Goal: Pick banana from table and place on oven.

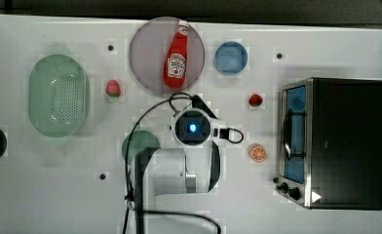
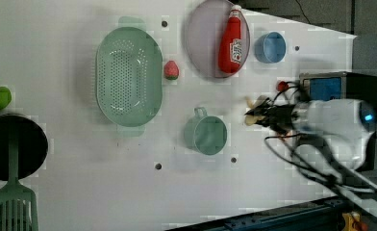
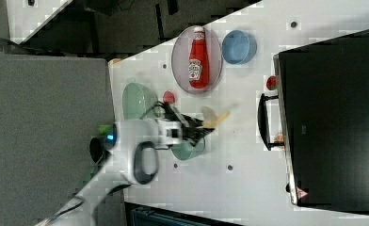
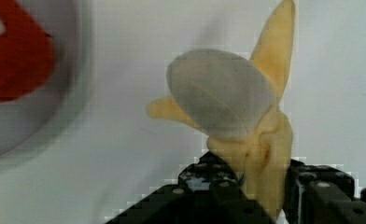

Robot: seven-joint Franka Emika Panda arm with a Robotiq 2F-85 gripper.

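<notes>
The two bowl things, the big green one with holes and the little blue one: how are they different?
The pale green oval colander is far bigger than the small round blue bowl. The colander is dotted all over with holes; the blue bowl looks solid. In the top view the colander sits at the white table's left end, the blue bowl nearer the black toaster oven. Both stand open side up on the table and hold nothing.

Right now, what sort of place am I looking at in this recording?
Probably a lab test bench staged as a toy kitchen, not a real one: a white table dotted with holes, a toaster oven, a ketchup bottle on a plate, a green colander, and toy fruit such as the banana.
</notes>
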